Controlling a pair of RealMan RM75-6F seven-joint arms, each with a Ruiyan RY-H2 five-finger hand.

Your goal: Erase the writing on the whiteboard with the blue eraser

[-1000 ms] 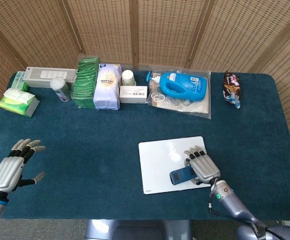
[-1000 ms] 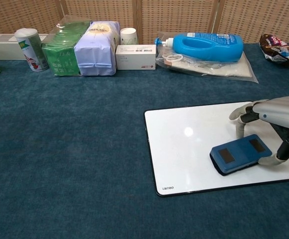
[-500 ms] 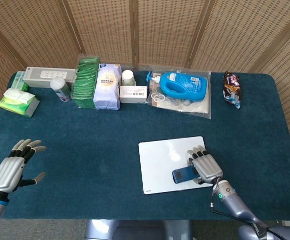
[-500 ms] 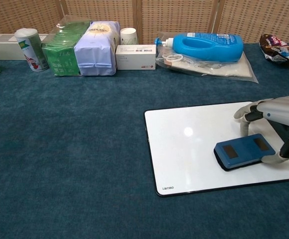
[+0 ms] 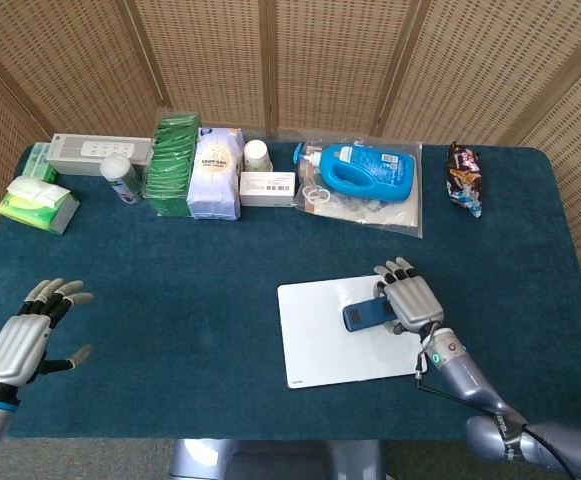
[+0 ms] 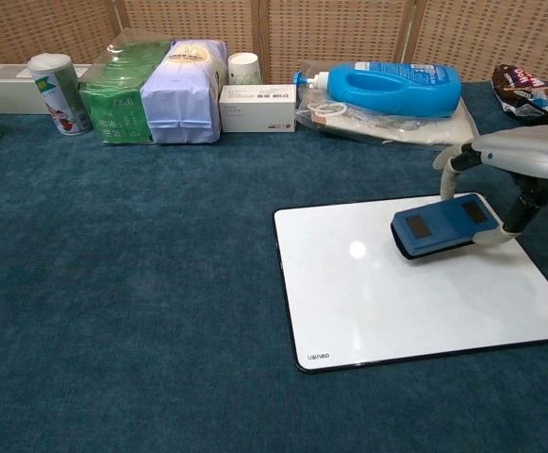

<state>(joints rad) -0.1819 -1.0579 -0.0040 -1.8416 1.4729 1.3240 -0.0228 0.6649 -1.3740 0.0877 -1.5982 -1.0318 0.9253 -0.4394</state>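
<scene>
The whiteboard (image 5: 320, 340) (image 6: 387, 293) lies flat on the blue cloth, right of centre near the front edge; its surface looks plain white, with no writing I can make out. The blue eraser (image 5: 363, 316) (image 6: 440, 226) is held just above the board's far right part. My right hand (image 5: 410, 300) (image 6: 523, 156) holds the eraser from its right end, fingers over its far side and thumb at its near side. My left hand (image 5: 25, 335) hovers open above the cloth at the near left, fingers spread, holding nothing; the chest view does not show it.
Along the far edge stand a grey box (image 5: 100, 155), a can (image 5: 120, 178), green packs (image 5: 173, 160), a pale bag (image 5: 215, 172), a cup (image 5: 257, 153), a small white box (image 5: 267, 187) and a blue bottle (image 5: 367, 168) on a plastic bag. A snack packet (image 5: 464, 177) lies far right, wipes (image 5: 37, 200) far left.
My right hand has moved the eraser from the board's near right part away from me to its far right edge. The left hand has stayed in place.
</scene>
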